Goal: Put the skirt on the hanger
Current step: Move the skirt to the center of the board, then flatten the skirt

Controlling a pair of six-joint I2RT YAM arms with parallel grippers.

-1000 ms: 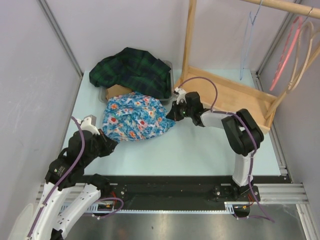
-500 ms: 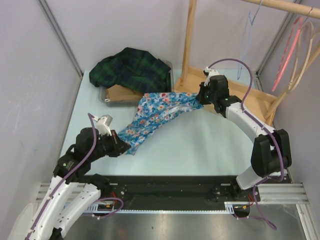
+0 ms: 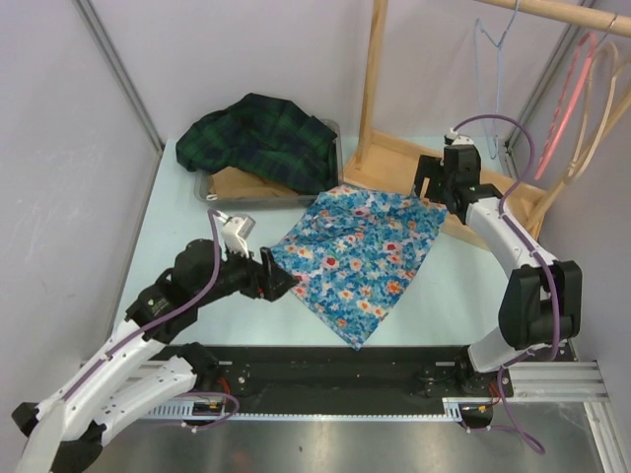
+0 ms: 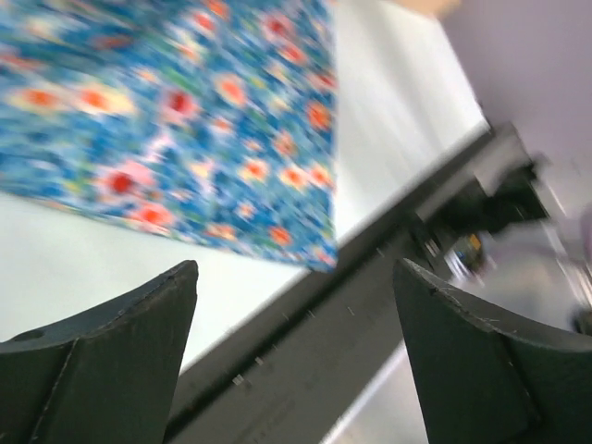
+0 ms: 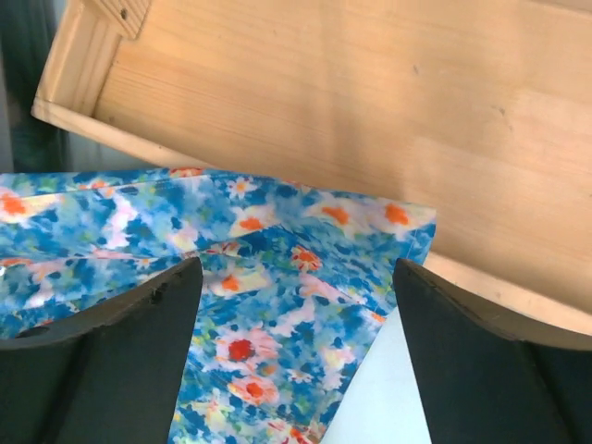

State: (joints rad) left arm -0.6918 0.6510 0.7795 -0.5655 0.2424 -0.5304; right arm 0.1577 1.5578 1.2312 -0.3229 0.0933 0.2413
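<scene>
The blue floral skirt (image 3: 360, 256) lies spread flat on the pale table, its far edge overlapping the wooden rack base (image 3: 483, 187). My left gripper (image 3: 279, 278) is open just off the skirt's left corner; in the left wrist view the skirt (image 4: 185, 102) lies beyond the open gripper (image 4: 296, 305), nothing between the fingers. My right gripper (image 3: 431, 189) hovers open over the skirt's far right corner (image 5: 277, 287), which lies partly on the wooden base (image 5: 324, 92). A light blue hanger (image 3: 490, 69) hangs from the rod at the back right.
A dark green plaid garment (image 3: 266, 138) is heaped on a grey tray (image 3: 212, 194) at the back left. The rack's wooden post (image 3: 373, 69) rises behind the skirt. Pink (image 3: 574, 94) and beige (image 3: 595, 118) hangers hang far right. A black rail (image 3: 345, 370) borders the front.
Both grippers have opened and let go of the skirt, which was stretched between them and now lies flat. The right arm moved toward the back right, the left arm to the right.
</scene>
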